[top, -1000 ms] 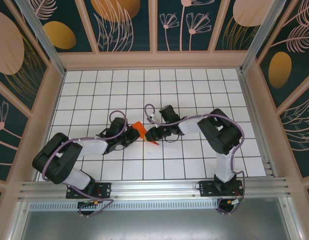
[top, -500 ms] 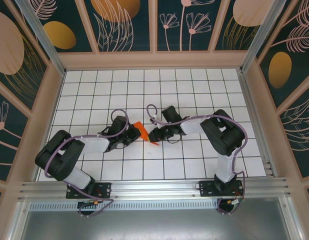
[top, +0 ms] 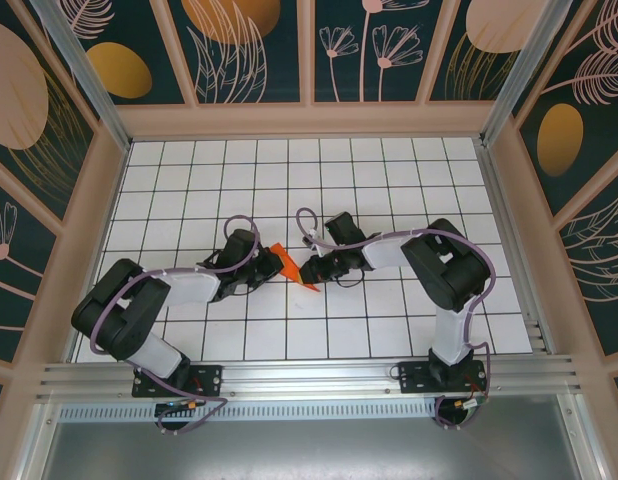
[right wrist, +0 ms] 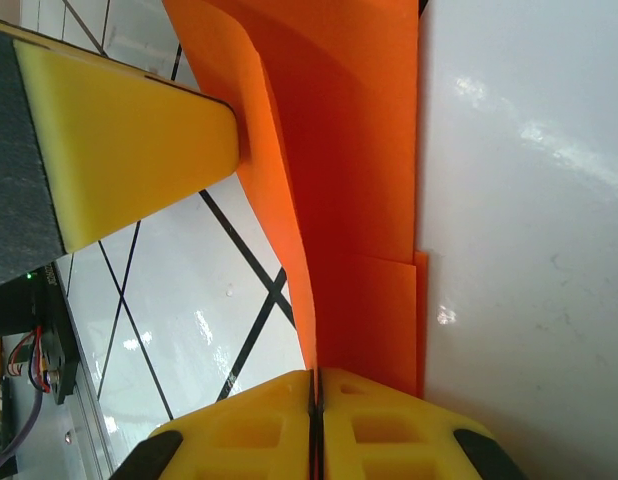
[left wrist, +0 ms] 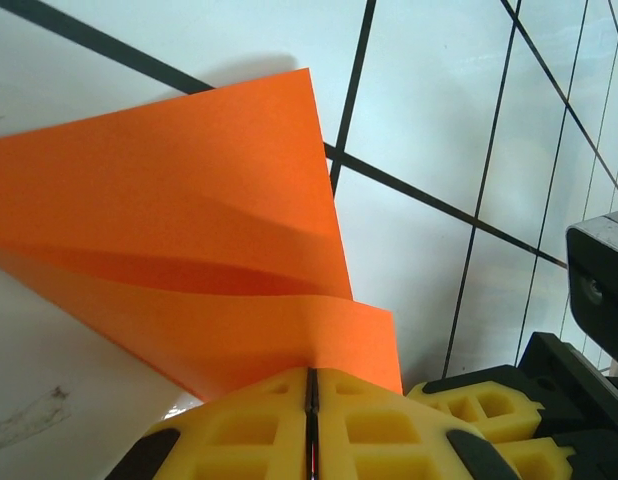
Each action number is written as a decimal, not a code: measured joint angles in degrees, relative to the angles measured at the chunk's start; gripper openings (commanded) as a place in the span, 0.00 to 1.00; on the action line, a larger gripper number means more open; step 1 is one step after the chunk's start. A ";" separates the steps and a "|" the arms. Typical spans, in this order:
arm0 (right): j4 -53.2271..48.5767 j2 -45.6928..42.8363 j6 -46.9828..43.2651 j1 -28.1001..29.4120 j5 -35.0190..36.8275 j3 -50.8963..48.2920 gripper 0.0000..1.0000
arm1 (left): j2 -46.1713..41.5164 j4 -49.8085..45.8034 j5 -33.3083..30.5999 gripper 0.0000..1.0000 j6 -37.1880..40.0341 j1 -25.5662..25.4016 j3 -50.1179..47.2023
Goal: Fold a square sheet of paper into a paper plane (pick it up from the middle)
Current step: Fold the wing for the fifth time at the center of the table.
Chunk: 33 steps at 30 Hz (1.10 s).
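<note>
The square sheet of paper [top: 287,262], bright orange and folded into overlapping layers with a pointed end, hangs just above the tiles between both grippers. My left gripper [top: 267,268] is shut on its left side; in the left wrist view the yellow jaws [left wrist: 311,378] meet on the paper's [left wrist: 189,230] near edge. My right gripper [top: 309,272] is shut on the other side. Its wrist view shows the jaws [right wrist: 314,378] pinching a creased edge of the paper [right wrist: 349,150], with a left finger [right wrist: 129,160] pressed against the sheet farther along.
The white gridded table [top: 389,180] is boxed in by raised tan walls on three sides. A metal rail [top: 309,378] runs along the near edge by the arm bases. The right gripper's fingers [left wrist: 489,405] sit close beside the left jaws.
The right gripper has closed onto the paper's edge. The left gripper has shifted slightly right, toward the right gripper, still holding the paper.
</note>
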 measured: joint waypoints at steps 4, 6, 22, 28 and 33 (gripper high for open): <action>0.31 0.00 0.00 -0.13 -0.04 -0.20 0.11 | 0.59 0.00 -0.02 0.11 0.02 0.00 0.24; 0.31 0.00 0.00 -0.15 -0.09 -0.20 0.11 | 0.70 0.00 -0.02 0.11 0.02 0.00 0.24; -0.85 -0.92 1.57 -0.39 -0.76 -0.13 0.20 | 2.80 0.00 -0.04 0.10 0.22 0.00 0.28; -2.58 -2.91 2.64 -1.18 -0.39 -0.15 0.23 | 2.80 -0.02 -0.04 0.10 0.46 0.00 0.28; -3.43 -4.50 3.04 -1.49 0.15 -0.81 0.20 | 2.78 -0.02 -0.02 0.10 0.66 0.00 0.28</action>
